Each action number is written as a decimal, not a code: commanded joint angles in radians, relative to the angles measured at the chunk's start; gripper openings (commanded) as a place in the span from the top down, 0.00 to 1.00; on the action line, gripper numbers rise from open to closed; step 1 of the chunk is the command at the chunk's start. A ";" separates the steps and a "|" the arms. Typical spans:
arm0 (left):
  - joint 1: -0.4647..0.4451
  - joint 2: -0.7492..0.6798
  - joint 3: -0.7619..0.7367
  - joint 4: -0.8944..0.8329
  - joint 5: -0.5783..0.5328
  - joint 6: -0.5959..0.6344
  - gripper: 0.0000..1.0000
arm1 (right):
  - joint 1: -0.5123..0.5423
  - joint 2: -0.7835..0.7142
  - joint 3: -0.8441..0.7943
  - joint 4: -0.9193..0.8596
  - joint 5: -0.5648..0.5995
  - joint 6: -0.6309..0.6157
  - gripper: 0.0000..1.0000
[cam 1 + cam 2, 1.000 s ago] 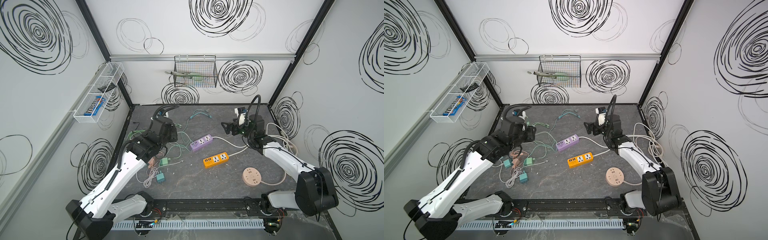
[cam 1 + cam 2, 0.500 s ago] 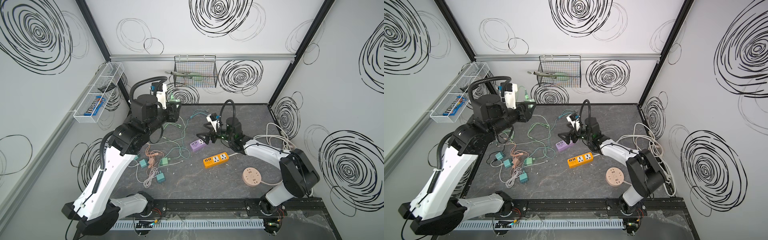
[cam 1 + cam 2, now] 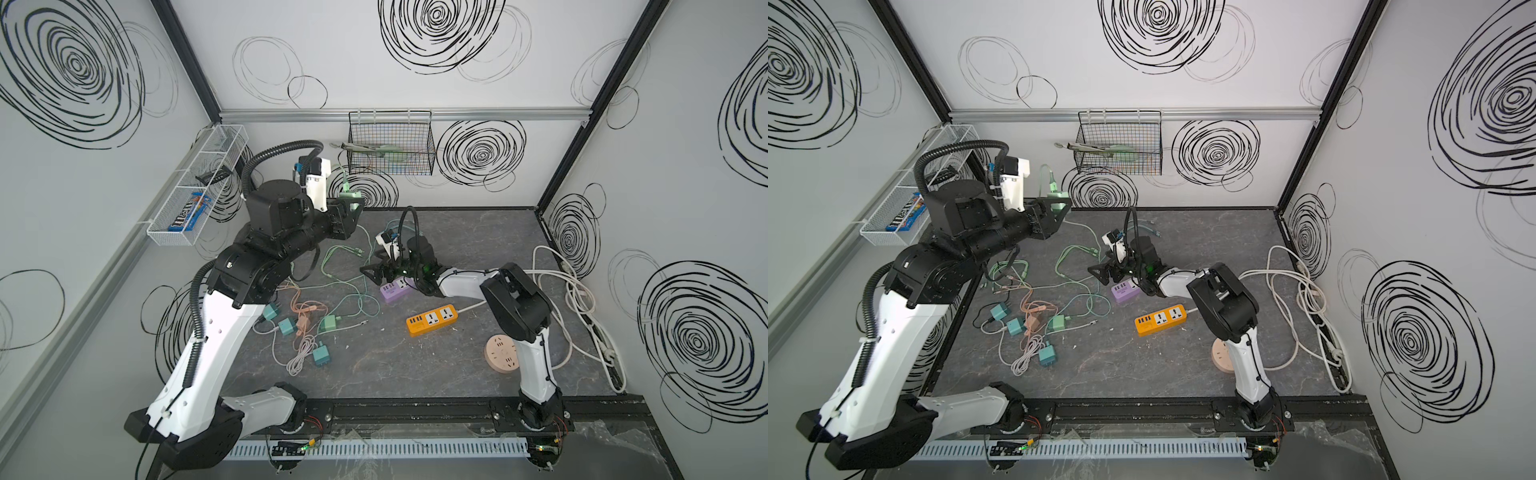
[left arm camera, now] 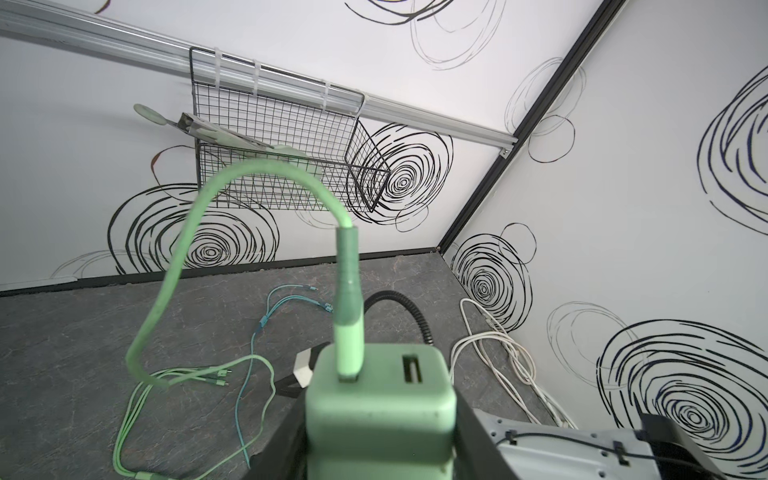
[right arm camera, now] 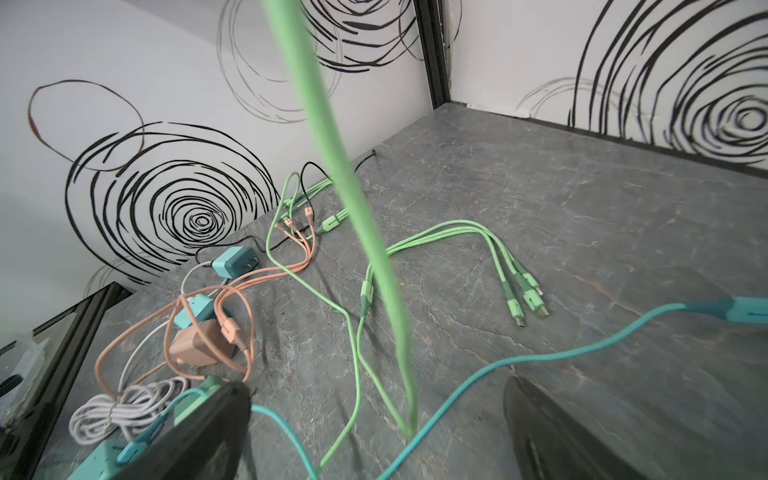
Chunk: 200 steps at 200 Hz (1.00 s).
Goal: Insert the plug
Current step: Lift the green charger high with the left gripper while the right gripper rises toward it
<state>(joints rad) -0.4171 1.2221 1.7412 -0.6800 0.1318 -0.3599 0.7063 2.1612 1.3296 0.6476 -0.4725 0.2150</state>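
Grey table (image 3: 478,249) drops away: left gripper (image 3: 348,204) pinches the raised green plug (image 4: 380,411); right gripper (image 3: 380,272), spread, reaches past purple strip (image 3: 395,291) toward the hanging green cable, so grasping the cable looks next.

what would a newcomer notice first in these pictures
The left gripper stands high by the back wall, clamped on a mint green charger block whose green cable arches up and droops to the table. Low at mid-table, the right gripper sits open just by the purple power strip, with a tangle of chargers and cables on the left side.
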 commanded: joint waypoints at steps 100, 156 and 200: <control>0.103 -0.105 -0.150 0.080 0.026 0.041 1.00 | 0.011 -0.105 0.134 -0.084 -0.080 0.034 1.00; 0.103 -0.129 -0.234 0.106 0.007 0.044 1.00 | -0.101 -0.262 0.307 -0.387 -0.202 -0.039 1.00; 0.074 -0.127 -0.262 0.154 0.080 0.046 1.00 | -0.198 -0.367 0.363 -0.459 -0.215 -0.002 1.00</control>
<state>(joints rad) -0.3233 1.1088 1.4918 -0.6319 0.1692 -0.3313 0.5426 1.8404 1.6634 0.2916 -0.6514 0.2058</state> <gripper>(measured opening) 0.448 0.067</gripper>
